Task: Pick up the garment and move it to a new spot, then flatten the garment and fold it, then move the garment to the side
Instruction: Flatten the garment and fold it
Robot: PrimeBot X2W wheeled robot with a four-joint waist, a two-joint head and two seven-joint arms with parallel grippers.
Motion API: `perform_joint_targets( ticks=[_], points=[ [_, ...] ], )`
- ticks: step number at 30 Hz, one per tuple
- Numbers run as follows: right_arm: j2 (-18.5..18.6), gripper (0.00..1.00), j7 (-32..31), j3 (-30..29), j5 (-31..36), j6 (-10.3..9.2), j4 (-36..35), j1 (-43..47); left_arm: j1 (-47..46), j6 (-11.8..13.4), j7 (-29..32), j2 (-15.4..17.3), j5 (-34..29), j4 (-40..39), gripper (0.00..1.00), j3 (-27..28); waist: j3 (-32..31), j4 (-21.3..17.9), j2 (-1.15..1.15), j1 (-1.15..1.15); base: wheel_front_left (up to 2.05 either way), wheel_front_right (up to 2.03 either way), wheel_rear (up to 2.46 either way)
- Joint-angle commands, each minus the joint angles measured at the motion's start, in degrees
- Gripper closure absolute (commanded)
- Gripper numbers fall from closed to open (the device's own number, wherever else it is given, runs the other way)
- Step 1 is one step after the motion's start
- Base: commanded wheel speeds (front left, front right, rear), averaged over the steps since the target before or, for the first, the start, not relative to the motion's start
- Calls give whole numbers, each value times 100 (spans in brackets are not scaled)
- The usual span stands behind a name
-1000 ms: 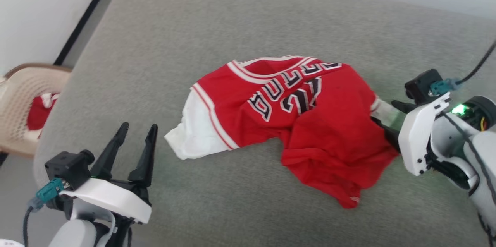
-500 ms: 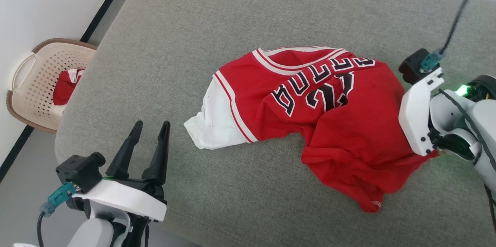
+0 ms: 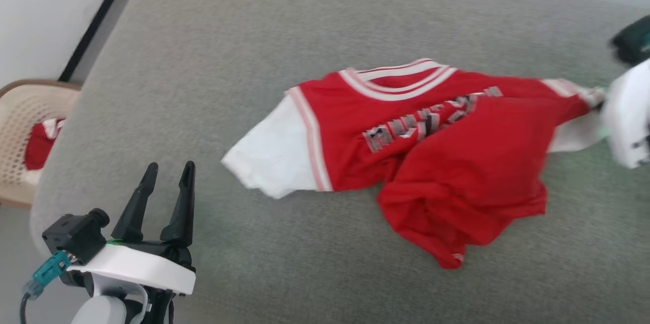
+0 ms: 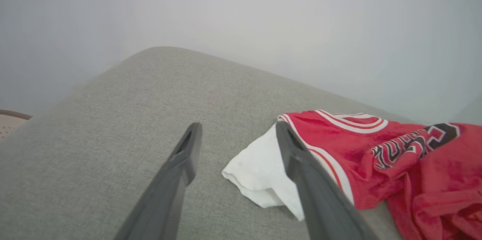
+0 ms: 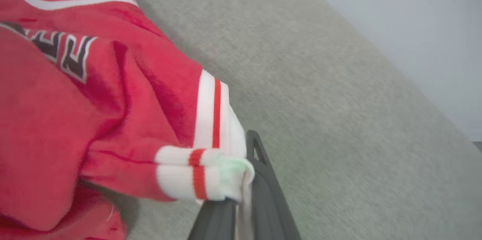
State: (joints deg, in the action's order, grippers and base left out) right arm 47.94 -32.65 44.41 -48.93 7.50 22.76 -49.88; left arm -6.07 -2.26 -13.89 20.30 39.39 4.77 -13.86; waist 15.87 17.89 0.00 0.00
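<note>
Your right hand (image 5: 243, 180) pinches the garment (image 3: 431, 146) by its striped sleeve cuff (image 5: 199, 172), jersey rumpled mid grey cushion (image 3: 254, 60), possibly pulled taut (blurry), left hand (image 3: 170, 171) spread and empty near the white sleeve (image 3: 269, 156).

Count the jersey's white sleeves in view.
2. One sleeve lies flat on the grey cushion toward the open left gripper; the other sleeve is pinched in the shut right gripper.

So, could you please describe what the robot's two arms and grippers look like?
The left gripper has two long, dark, tapered fingers rising from a curved white housing, with a black camera block, a teal connector and a dark cable beside it, above a pale grey forearm. The right gripper looks the same kind: dark finger pair, a blurred white shell.
</note>
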Motion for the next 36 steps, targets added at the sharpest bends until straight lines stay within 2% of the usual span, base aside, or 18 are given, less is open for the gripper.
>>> perform_joint_targets(
  ticks=[1, 4, 7, 13, 14, 15, 16, 17, 18, 19, 26, 36],
  points=[
    [92, 100, 8, -78, -28, -2, 8, 80, 65, 21, -25, 43, 20, -36, 0, 16, -39, -93, 0, 0, 0, 0, 0],
    [361, 100, -112, -379, -104, -2, 100, 253, 54, 40, 8, 67, 5, -98, 0, 5, -50, -148, 0, 0, 0, 0, 0],
    [420, 100, -209, -644, -173, -2, 269, 550, 42, 65, 51, 85, 2, -136, 0, -13, -49, -176, 0, 0, 0, 0, 0],
    [36, 100, 34, -1046, -172, -2, 684, 1034, -44, 56, 127, 104, -38, -126, 0, -78, 7, -168, 0, 0, 0, 0, 0],
    [-52, 75, 87, -1081, -125, -2, 746, 1062, -66, 49, 128, 110, -39, -122, 0, -92, 8, -172, 0, 0, 0, 0, 0],
    [-52, 75, 87, -1081, -125, -2, 746, 1062, -66, 49, 128, 110, -39, -122, 0, -92, 8, -172, 0, 0, 0, 0, 0],
    [-222, 52, 164, -1169, -88, -2, 882, 1128, -112, 38, 187, 140, -38, -130, 0, -108, 1, -186, 0, 0, 0, 0, 0],
    [-222, 52, 164, -1169, -88, -2, 882, 1128, -112, 38, 187, 140, -38, -130, 0, -108, 1, -186, 0, 0, 0, 0, 0],
    [-284, 13, 194, -1196, -49, -2, 922, 1157, -127, 29, 208, 161, -46, -135, 0, -118, -9, -199, 0, 0, 0, 0, 0],
    [-340, 0, 209, -1233, -25, -2, 961, 1165, -148, 29, 255, 176, -31, -145, 0, -123, -25, -219, 0, 0, 0, 0, 0],
    [-585, 0, 507, -1466, 137, -2, 563, 1252, -316, -18, 784, 448, 162, -269, 0, -123, -159, -543, 0, 0, 0, 0, 0],
    [-945, 0, 1545, -2283, 672, -2, -642, 2051, -1010, -85, 2115, 927, 532, -294, 0, -183, -190, -1156, 0, 0, 0, 0, 0]
  ],
)
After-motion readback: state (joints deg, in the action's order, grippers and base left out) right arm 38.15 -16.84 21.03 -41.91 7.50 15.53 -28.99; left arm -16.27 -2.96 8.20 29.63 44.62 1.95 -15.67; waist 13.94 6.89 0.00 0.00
